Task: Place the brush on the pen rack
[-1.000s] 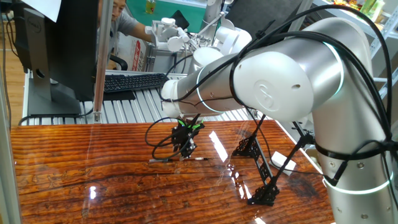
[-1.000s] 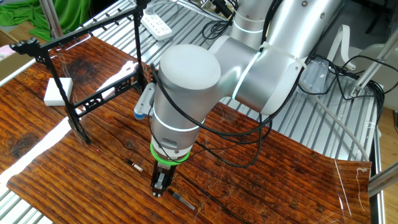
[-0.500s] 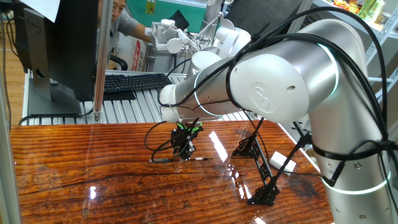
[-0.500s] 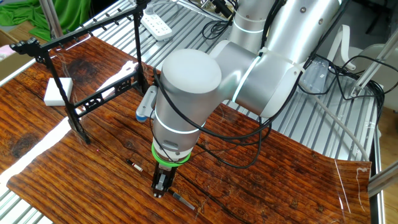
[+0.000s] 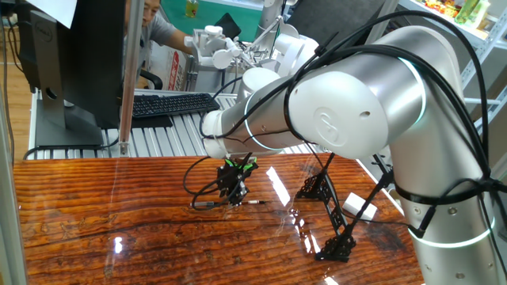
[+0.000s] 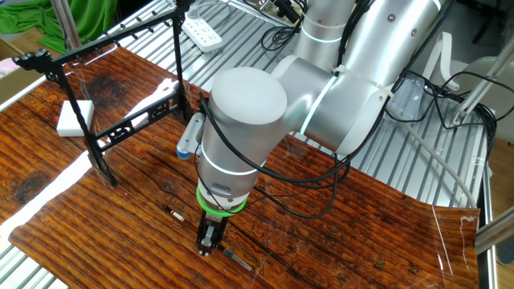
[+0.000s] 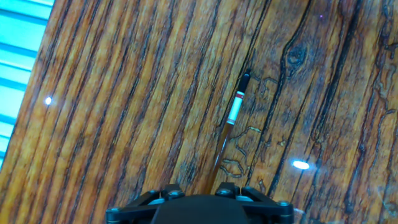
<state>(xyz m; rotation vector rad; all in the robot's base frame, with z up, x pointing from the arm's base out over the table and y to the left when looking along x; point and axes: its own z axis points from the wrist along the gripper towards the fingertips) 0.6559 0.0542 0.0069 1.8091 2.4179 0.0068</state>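
The brush [image 6: 236, 258] is a thin dark stick lying flat on the wooden table, its other end [image 6: 174, 213] showing on the far side of the hand. My gripper [image 6: 207, 246] stands upright over its middle, fingers down at the table on either side of it. In one fixed view the brush [image 5: 255, 202] pokes out beside the gripper [image 5: 235, 197]. The hand view shows the brush [image 7: 235, 111] running away from the jaws, which stand well apart, open. The pen rack [image 6: 135, 125], a long black frame, stands apart at the table's far side, also the pen rack [image 5: 323, 192].
A white block [image 6: 75, 117] lies beside the rack. A power strip [image 6: 202, 32] sits on the metal slats behind it. A keyboard [image 5: 170, 103], a monitor stand and a person [image 5: 155, 28] are beyond the table's far edge. Cables [image 5: 194, 178] loop by the gripper.
The arm's big upper joints have shifted slightly. The gripper stays over the brush, which lies where it did.
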